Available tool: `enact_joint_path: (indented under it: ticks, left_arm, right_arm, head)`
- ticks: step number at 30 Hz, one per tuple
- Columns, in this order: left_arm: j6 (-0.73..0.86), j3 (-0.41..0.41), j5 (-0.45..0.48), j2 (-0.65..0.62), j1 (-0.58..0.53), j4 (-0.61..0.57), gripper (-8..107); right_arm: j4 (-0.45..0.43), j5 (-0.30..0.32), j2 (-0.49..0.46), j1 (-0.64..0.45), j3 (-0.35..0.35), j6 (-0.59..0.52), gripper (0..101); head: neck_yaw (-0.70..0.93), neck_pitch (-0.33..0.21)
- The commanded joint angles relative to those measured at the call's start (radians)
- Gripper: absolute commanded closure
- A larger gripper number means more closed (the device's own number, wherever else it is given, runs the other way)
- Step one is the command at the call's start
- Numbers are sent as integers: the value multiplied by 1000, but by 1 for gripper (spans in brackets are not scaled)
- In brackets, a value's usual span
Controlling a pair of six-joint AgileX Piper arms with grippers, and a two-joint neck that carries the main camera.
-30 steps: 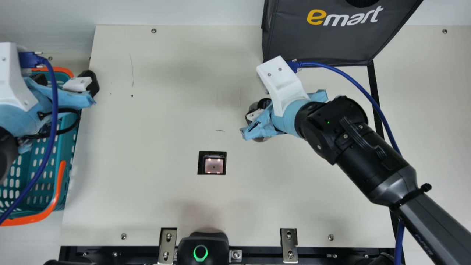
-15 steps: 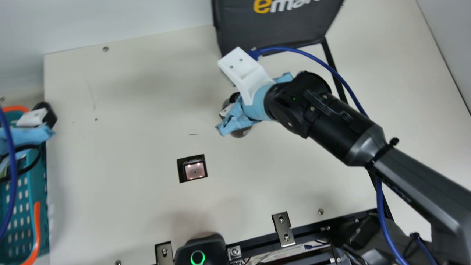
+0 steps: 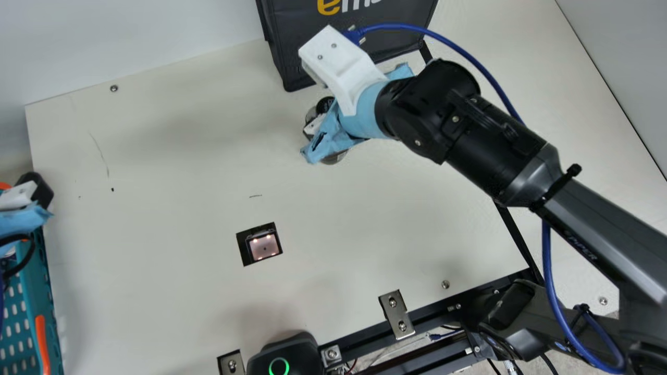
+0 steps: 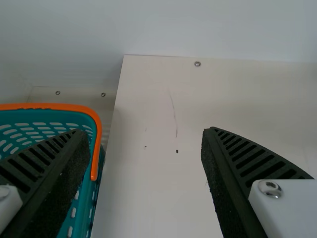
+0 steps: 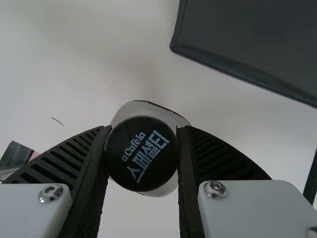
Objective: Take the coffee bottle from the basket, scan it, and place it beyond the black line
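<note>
My right gripper (image 3: pixel 319 129) is at the upper middle of the main view, around the coffee bottle (image 3: pixel 334 158), whose lower part shows below it. In the right wrist view the bottle's black cap (image 5: pixel 141 153) sits between the pads of my right gripper (image 5: pixel 142 151), touched on both sides. My left gripper (image 3: pixel 32 200) is at the main view's left edge over the basket (image 3: pixel 39 297). The left wrist view has my left gripper (image 4: pixel 141 144) wide open with nothing between its fingers, beside the basket (image 4: pixel 96 144). The scanner window (image 3: pixel 263 246) is lit. The black line (image 3: pixel 513 237) runs under my right arm.
A dark bag (image 3: pixel 292 62) stands at the back, beyond my right gripper. At the table's front edge are a black device with a green ring (image 3: pixel 284 354) and metal brackets (image 3: pixel 397 314). A blue cable (image 3: pixel 484 67) loops along the right arm.
The camera has turned, shifting the whole main view. My right gripper, still holding the bottle, has moved a little toward the back relative to the scanner window.
</note>
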Motion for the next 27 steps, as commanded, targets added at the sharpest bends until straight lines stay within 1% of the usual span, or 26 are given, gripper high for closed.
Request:
enact_joint_path:
  ticks: [1, 13, 20, 27]
  left_arm:
    - [0, 0, 0, 0, 0, 0, 9]
    - [0, 0, 0, 0, 0, 0, 9]
    - [0, 0, 0, 0, 0, 0, 9]
    - [0, 0, 0, 0, 0, 0, 9]
  right_arm:
    - [0, 9, -5, -10, -4, -2, 101]
    - [10, 43, -46, -102, -16, -16, 101]
    - [23, 57, -60, -183, -8, -34, 101]
    - [48, 53, -67, -281, 6, -65, 101]
  head:
    - [-2, -26]
    - [-2, -26]
    - [-2, -26]
    - [-2, -26]
